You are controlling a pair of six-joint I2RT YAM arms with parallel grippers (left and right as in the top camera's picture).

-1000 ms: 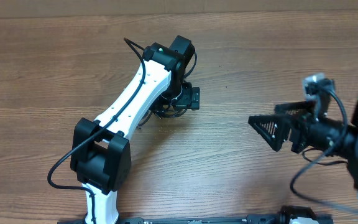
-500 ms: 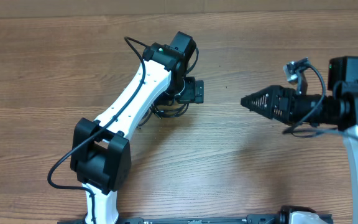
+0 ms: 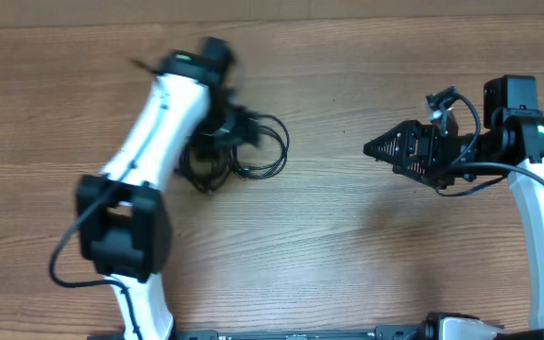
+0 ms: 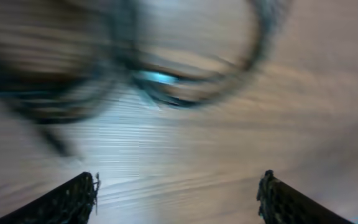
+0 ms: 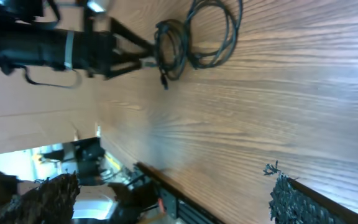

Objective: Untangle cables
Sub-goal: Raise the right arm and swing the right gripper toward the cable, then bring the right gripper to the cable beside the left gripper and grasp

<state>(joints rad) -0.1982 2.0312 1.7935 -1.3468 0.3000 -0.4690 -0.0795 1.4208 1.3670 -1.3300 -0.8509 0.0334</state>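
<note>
The cables point(image 3: 217, 162) lie on the wooden table left of centre, a tight black bundle with a wider loop point(image 3: 284, 142) spread to its right. My left gripper point(image 3: 229, 127) hovers over the bundle's upper edge. The left wrist view is motion-blurred: the gripper point(image 4: 179, 193) is open with bare wood between its fingers, and the cables point(image 4: 166, 81) smear across the top. My right gripper point(image 3: 378, 148) points left, well apart from the cables. Seen from its own wrist, the right gripper point(image 5: 173, 199) is open and empty, with the cables point(image 5: 197, 37) far off.
The white left arm point(image 3: 149, 132) slants from the table's near edge up over the cables' left side. The table's near edge and the robot base point(image 5: 185, 199) show in the right wrist view. Bare wood point(image 3: 329, 236) lies between the two arms.
The left arm has swung left, uncovering the cables, whose loop now lies spread to the right. The right gripper came down and leftward a second ago and has since held nearly still.
</note>
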